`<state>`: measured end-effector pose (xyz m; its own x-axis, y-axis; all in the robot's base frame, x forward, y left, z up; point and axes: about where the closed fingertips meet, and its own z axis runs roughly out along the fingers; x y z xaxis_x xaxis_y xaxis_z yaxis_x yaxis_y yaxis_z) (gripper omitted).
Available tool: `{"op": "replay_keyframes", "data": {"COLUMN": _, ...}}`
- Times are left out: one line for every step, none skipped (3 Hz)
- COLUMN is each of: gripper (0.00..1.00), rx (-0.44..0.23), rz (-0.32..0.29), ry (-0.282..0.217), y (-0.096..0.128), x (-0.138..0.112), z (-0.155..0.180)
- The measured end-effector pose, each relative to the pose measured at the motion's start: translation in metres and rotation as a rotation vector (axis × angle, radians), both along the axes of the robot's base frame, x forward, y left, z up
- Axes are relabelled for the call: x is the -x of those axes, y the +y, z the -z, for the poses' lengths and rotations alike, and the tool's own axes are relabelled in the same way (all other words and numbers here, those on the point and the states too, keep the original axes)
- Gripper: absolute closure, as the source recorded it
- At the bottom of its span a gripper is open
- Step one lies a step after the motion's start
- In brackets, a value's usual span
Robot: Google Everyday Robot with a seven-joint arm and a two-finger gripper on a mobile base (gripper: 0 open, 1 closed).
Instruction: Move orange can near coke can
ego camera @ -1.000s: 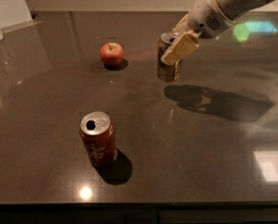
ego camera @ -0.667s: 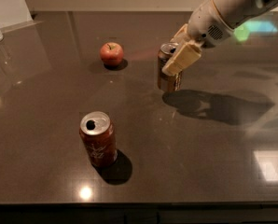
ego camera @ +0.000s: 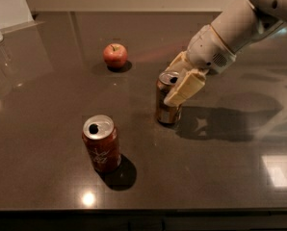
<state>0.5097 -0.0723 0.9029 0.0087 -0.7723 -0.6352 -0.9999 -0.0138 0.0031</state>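
In the camera view the pincer (ego camera: 172, 83) comes in from the far right on a pale arm (ego camera: 230, 30) and is closed about the upper part of the orange can (ego camera: 166, 110): one cream finger slants across the can's right front and the other shows behind its rim, so the silver top sits between them. I judge the hold is taken high so that the can can be carried upright and its base set flat again on the counter (ego camera: 220, 177). The can stands upright or nearly so near the middle of the counter, and whether its base touches the surface or rides just above it I cannot tell. The coke can (ego camera: 101, 148) stands upright nearer and to the left, apart from the orange can, with bare counter between them, so the carry looks only partly done and the remaining path runs near-left. A red apple (ego camera: 115, 56) rests farther back and to the left, well clear of that path, and I judge it little risk
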Motion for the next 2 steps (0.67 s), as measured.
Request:
{"op": "replay_keyframes", "data": {"gripper": 1.0, "rx": -0.03, "rz": -0.073, "ry": 0.027, "y": 0.0173, "x": 0.024, "z": 0.0092}}
{"op": "replay_keyframes", "data": {"gripper": 1.0, "rx": -0.033, "rz": -0.08, "ry": 0.028, "y": 0.0191, "x": 0.0263, "z": 0.0092}}
